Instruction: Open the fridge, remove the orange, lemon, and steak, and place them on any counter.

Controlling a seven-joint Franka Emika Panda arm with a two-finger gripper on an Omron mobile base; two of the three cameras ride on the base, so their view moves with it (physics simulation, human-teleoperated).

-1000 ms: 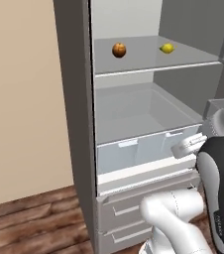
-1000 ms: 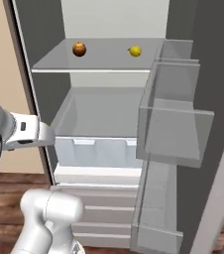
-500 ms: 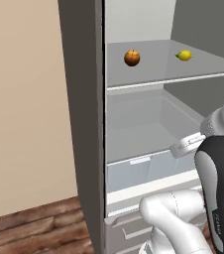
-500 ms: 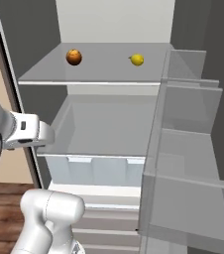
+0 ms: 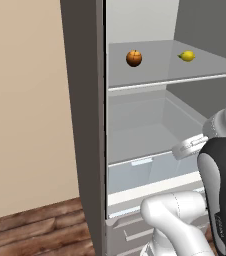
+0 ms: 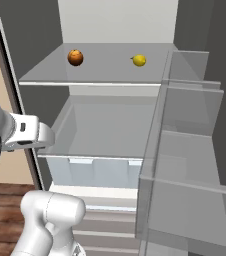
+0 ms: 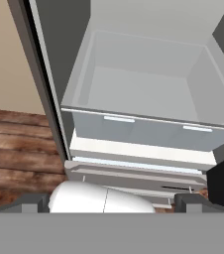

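Your base just rolled closer to the open fridge (image 5: 85, 125); the orange (image 5: 134, 58) and lemon (image 5: 187, 56) sit apart on its shelf (image 6: 105, 75), steak unseen. Gripper (image 7: 114, 201) wide open, empty, so reach up next.

Kitchen, rendered: open fridge (image 6: 110, 105) with shelf and crisper bin, orange (image 6: 75, 57) at 11 o'clock, lemon (image 6: 139, 60) at 1 o'clock, wood floor (image 7: 15, 154).
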